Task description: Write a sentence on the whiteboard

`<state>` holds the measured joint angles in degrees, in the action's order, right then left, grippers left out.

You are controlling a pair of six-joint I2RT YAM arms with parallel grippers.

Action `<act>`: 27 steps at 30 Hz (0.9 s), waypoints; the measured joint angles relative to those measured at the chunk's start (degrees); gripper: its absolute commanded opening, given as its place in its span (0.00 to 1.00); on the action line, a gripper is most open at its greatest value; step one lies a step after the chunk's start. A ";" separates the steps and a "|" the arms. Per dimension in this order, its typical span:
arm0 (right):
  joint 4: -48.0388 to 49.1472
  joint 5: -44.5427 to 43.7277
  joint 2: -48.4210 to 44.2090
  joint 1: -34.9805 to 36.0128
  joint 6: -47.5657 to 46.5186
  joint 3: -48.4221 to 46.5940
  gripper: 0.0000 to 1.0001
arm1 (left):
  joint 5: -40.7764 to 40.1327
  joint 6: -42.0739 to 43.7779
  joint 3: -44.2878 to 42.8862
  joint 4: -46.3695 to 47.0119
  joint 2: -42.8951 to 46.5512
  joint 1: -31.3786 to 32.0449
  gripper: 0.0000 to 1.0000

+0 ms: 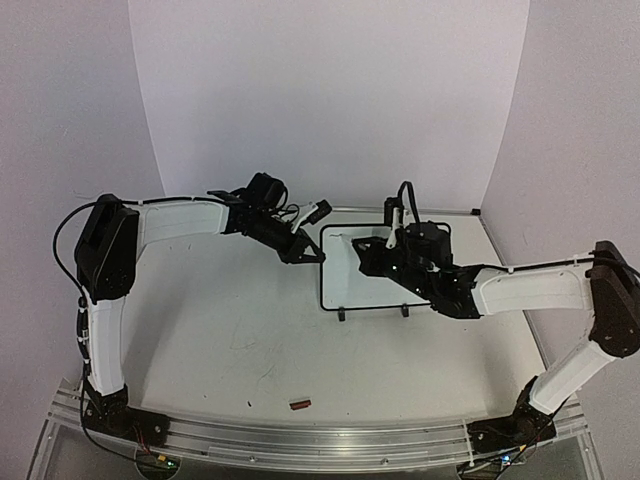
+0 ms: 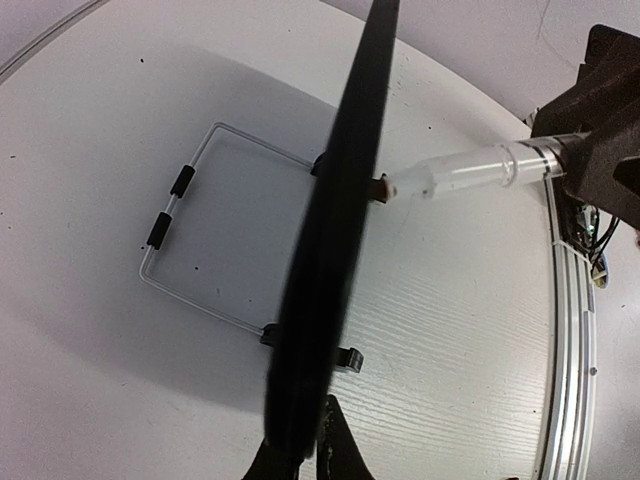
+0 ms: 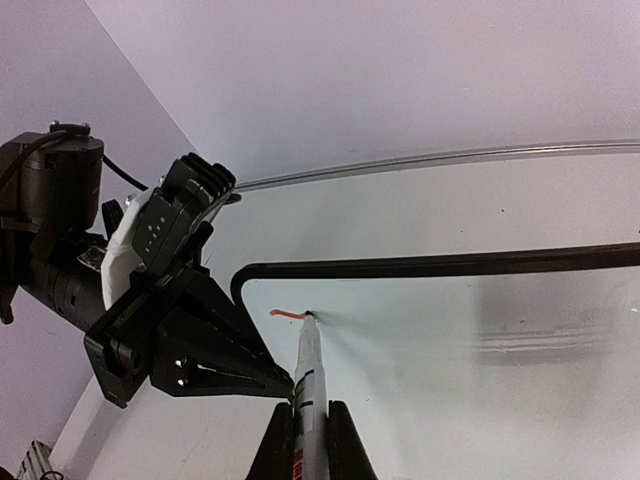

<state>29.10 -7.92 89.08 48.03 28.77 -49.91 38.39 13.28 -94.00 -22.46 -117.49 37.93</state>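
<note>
The whiteboard (image 1: 372, 285), white with a thin black border, stands mid-table on two small black feet. My left gripper (image 1: 316, 255) is shut on its left edge. In the left wrist view that edge is a blurred black bar (image 2: 335, 230) running down into my left gripper (image 2: 311, 432). My right gripper (image 3: 310, 408) is shut on a white marker (image 3: 307, 375). The marker's tip rests on the board (image 3: 470, 380) near its top left corner. Of the sentence, only a short orange-red stroke (image 3: 286, 314) shows. In the top view the right gripper (image 1: 368, 252) hovers in front of the board's upper left part.
A small red-brown cap-like piece (image 1: 299, 404) lies near the table's front edge. An aluminium rail (image 1: 320, 438) runs along the front between the arm bases. A curved white backdrop (image 1: 330, 100) closes the back, and a thin strip (image 3: 450, 157) marks the far table edge.
</note>
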 measured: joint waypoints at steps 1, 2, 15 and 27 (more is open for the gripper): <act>-0.02 -0.33 -0.29 0.00 0.00 0.16 0.00 | 0.00 0.00 0.00 0.00 0.00 0.00 0.00; -0.04 -0.64 -0.55 -0.02 0.00 0.31 0.00 | 0.00 0.02 0.00 -0.02 0.00 0.00 0.00; -0.02 2.78 -1.60 -0.10 -0.64 0.48 0.00 | -0.10 0.20 0.00 -0.04 0.00 0.16 0.00; -1.59 3.26 -1.58 0.26 -1.00 0.46 0.00 | -0.52 0.18 0.00 -0.04 0.11 0.33 0.00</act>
<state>27.51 -4.66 87.50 48.29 27.78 -49.45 37.87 13.46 -94.00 -22.50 -117.38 38.26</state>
